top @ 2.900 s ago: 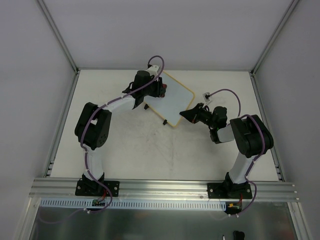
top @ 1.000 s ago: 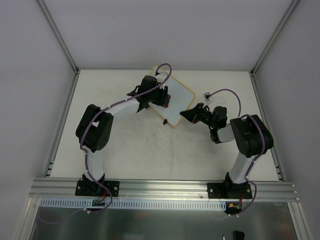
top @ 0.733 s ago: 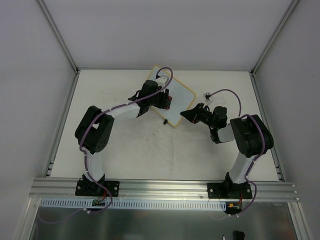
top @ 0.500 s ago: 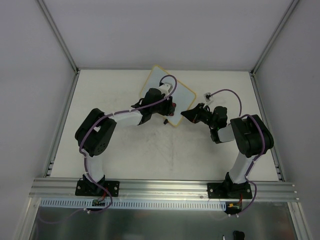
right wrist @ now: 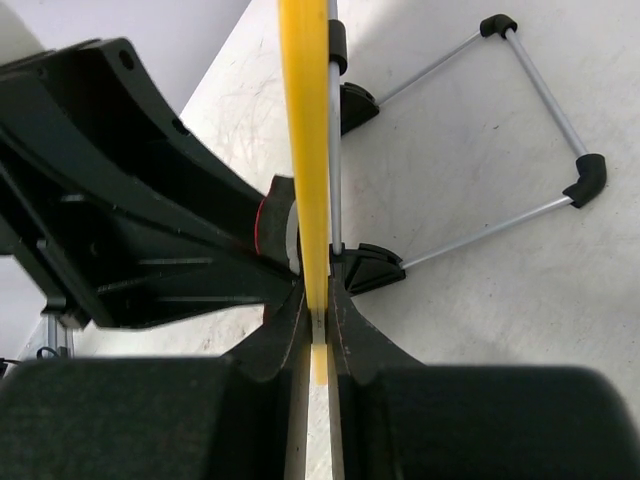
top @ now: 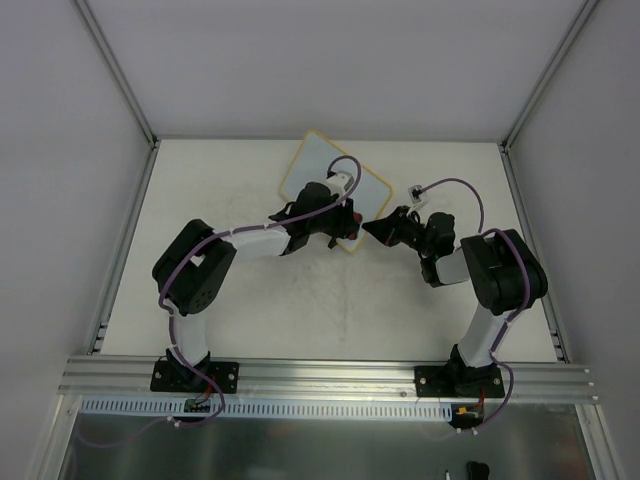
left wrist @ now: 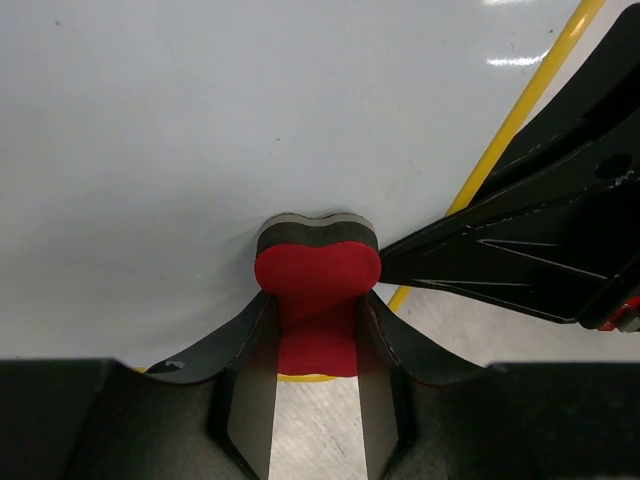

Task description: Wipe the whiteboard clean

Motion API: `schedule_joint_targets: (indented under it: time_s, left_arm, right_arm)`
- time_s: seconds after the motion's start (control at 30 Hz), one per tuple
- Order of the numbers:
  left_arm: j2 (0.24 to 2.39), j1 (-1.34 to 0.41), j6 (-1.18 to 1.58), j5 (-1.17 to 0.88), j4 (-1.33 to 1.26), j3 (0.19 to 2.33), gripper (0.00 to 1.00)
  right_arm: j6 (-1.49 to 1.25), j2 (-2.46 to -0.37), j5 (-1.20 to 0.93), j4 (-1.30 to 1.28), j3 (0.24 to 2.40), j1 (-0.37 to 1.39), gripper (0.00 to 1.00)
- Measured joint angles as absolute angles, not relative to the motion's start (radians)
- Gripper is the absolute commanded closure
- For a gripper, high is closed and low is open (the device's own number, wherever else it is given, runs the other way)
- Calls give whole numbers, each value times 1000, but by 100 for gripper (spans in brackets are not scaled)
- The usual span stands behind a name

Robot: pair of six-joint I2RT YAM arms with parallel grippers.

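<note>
The whiteboard [top: 318,165], white with a yellow frame, stands tilted at the back middle of the table, and its face [left wrist: 200,130] shows no marks. My left gripper [top: 345,222] is shut on the red-black eraser [left wrist: 318,272] and presses it against the board's lower right part, close to the frame [left wrist: 520,110]. My right gripper [top: 368,229] is shut on the board's yellow edge [right wrist: 305,150] at the near right corner. The two grippers are almost touching. The board's wire stand with black feet [right wrist: 585,175] shows in the right wrist view.
The white table [top: 330,300] is walled by grey panels and metal posts. An aluminium rail [top: 320,375] carries both arm bases at the near edge. A small white cable connector [top: 414,190] lies behind the right wrist.
My left gripper has slid the eraser across the board from its upper left part to its lower right corner, next to the right gripper. The right arm has stayed still.
</note>
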State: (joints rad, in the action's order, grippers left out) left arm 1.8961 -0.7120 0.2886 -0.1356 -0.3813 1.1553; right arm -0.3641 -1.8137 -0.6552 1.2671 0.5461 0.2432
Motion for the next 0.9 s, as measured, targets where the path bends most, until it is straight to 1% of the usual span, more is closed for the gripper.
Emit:
schedule_joint_targets:
  time_s: [0.17,0.33,0.47,0.67,0.9]
  left_arm:
    - [1900,-619,308,-221,-348,1192,100]
    - [1916,-476,298,-224,-293,1278,100]
    - [1921,-397,290,-218,-252,1350,100]
    - [1960,-339,277,-225,-232,1452,100]
    - [2014,-337,257,-223,-228,1534,100]
  right_arm:
    - [-369,-1814,-667,1274,546,245,100]
    - [-382,-1814,-690,1286,546,252,100]
    - [-385,-1814,-694,1288,546,253,100]
    - [-385,-1814,-696,1289,546,253,100]
    - [-385,-1814,-697,1289,546,253,100]
